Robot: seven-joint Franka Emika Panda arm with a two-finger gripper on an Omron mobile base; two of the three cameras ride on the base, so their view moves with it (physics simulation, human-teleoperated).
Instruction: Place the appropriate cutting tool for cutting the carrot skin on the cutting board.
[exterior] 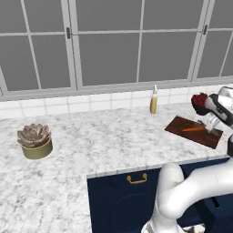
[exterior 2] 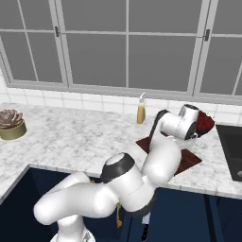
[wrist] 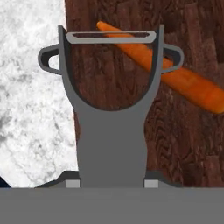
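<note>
Grey metal peeler [wrist: 111, 131] pinched by its handle between the fingertips of the pincer [wrist: 112, 183], forked head pointing away from the hand, thin blade bar spanning the two prongs at the far end. Held above the dark brown cutting board [wrist: 175, 140], not resting on it as far as can be told. Directly beyond the peeler's head, orange carrot [wrist: 192, 85] lying flat on the board, slanting from its narrow tip behind the blade bar out to the thicker end on the right of the pincer. To the left of the pincer, white speckled marble counter [wrist: 30, 109], with the board's edge running beneath the peeler's left prong.

From the left base view, pincer [exterior: 213, 126] low over the near right part of the board [exterior: 182, 127], carrot [exterior: 193, 129] just beside it on the left. Dark red cluster [exterior: 199, 102] just behind the hand; what it is cannot be told. Farther back and to the left, slim yellow bottle [exterior: 154, 101] standing by the tiled wall. Well apart on the far left of the counter, succulent in a round pot [exterior: 34, 141]. From the right base view, board [exterior 2: 189, 160] largely hidden behind the arm, bottle [exterior 2: 141, 109] beyond it, pot [exterior 2: 11, 124] at the left edge.
</note>
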